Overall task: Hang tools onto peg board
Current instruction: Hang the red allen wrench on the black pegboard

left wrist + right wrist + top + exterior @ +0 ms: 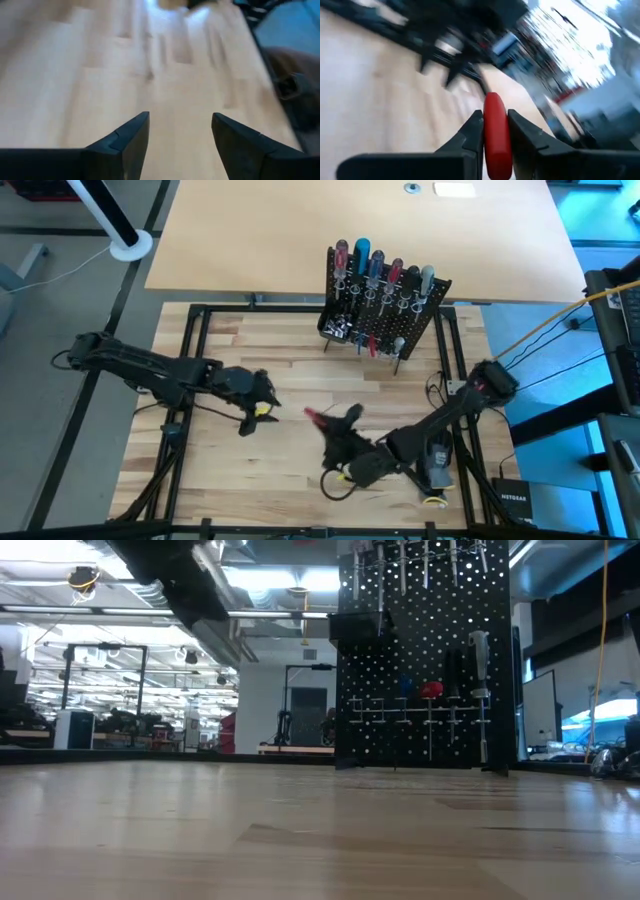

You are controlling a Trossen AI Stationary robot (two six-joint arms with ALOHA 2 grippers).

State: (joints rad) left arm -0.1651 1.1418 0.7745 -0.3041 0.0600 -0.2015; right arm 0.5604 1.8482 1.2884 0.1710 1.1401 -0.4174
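High view
Landmark: peg board [385, 305], standing at the far side of the wooden tabletop [290, 370], its upper rings already filled with a row of tools [380, 265] set handle-up so each hangs by its shaft
Right gripper [335, 420]: well in front of the peg board and slightly to its left, clenched on a red-handled tool [318, 418] whose handle juts out towards the left arm; judged to be held ready for carrying to a free ring
Left gripper [268, 395]: well in front of the peg board and further to its left, near the red-handled tool yet apart from it, nothing in it

Low view
Peg board [425, 650]: upright across the table, shafts hanging through its wire rings; lower rings seem partly free
Arm: one dark arm above, well left of the peg board; which one, cannot tell

Left wrist view
Left gripper [180, 137]: fingers partly open over bare wood, released and empty

Right wrist view
Right gripper [495, 125]: both fingers pressed against the red-handled tool [496, 132], handle pointing forward between them; a firm side grip, probably to keep the shaft steerable
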